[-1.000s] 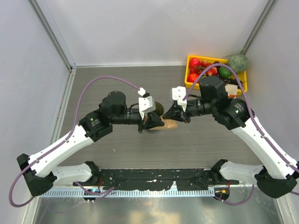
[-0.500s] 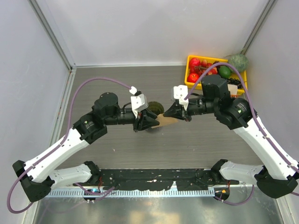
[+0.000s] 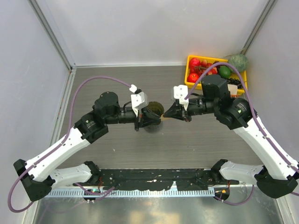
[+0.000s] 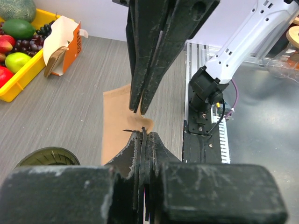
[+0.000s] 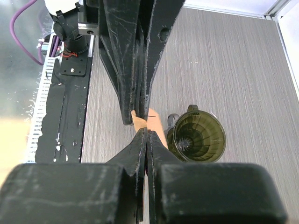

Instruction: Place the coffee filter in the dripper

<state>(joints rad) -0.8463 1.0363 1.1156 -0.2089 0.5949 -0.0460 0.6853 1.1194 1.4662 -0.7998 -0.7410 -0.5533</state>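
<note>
The thin tan-brown paper coffee filter (image 4: 117, 119), flat, light and easily creased, hangs just beside the dark olive ribbed cup-shaped dripper (image 5: 197, 137) on the grey bench (image 3: 117, 84). Both the left gripper (image 4: 141, 122) and the right gripper (image 5: 139, 120) pinch its edge with fingers closed on it. I judge it handles best gripped lightly at the rim, as a hard squeeze would crumple it.

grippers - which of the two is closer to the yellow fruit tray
The right gripper: it reaches in from the side where the yellow fruit tray sits at the far right, while the left gripper comes from the opposite side.
</note>
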